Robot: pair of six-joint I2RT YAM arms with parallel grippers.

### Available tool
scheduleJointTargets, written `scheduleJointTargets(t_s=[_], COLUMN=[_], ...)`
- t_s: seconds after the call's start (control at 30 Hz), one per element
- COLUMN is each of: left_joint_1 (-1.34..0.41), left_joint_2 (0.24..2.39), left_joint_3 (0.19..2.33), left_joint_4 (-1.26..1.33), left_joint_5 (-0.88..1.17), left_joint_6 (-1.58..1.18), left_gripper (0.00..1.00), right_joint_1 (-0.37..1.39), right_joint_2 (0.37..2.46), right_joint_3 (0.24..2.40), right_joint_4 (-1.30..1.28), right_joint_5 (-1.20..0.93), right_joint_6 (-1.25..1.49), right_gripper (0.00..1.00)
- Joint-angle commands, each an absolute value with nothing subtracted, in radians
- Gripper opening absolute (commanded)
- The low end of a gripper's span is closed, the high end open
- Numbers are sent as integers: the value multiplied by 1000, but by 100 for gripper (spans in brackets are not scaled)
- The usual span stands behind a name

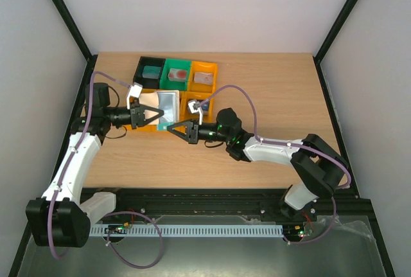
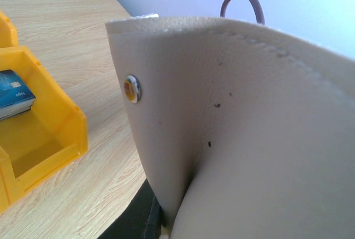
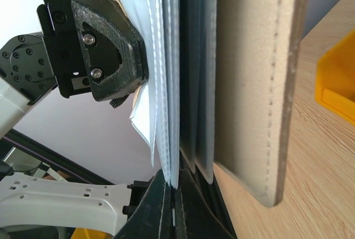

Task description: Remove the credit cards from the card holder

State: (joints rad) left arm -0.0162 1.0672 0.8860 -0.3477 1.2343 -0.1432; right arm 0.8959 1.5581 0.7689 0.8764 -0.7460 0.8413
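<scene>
Top ext. view, centre-left: we see card holder (image 1: pixel 168 102) held open btwn both arms, left gripper (image 1: pixel 156 115) clamped on its tan flap, right gripper (image 1: pixel 173 128) fingers narrow, pinching the teal card sticking out of it.

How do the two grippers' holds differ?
The left gripper clamps the card holder at its tan left flap; the right gripper pinches the teal card sticking out at the near edge. The left reaches in from the left, the right from the right. The left is shut on the holder, the right on the card.
</scene>
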Motion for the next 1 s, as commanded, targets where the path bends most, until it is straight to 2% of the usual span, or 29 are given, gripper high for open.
scheduleJointTargets(t_s=[0.0, 0.07, 0.17, 0.23, 0.4, 0.7, 0.97], left_joint_1=[-10, -8, -5, -5, -5, 8, 15], left_joint_2=[1060, 1059, 1063, 1065, 1071, 1069, 1069], left_joint_3=[912, 911, 909, 906, 896, 911, 888], left_joint_4=[-325, -317, -305, -291, -264, -262, -240], left_joint_5=[1244, 1241, 1236, 1238, 1241, 1226, 1216], left_joint_6=[-149, -159, -176, -191, -222, -219, -243], left_gripper=[2, 5, 21, 25, 21, 20, 13], right_joint_1=[902, 903, 903, 902, 902, 903, 904], right_joint_2=[1548, 1542, 1531, 1518, 1482, 1480, 1427], right_joint_3=[784, 786, 798, 809, 846, 878, 826], right_joint_4=[932, 898, 814, 751, 606, 397, 376], right_joint_5=[-755, -753, -758, -767, -784, -841, -832], right_joint_6=[827, 809, 765, 731, 642, 548, 540], right_gripper=[2, 2, 2, 2, 2, 2, 2])
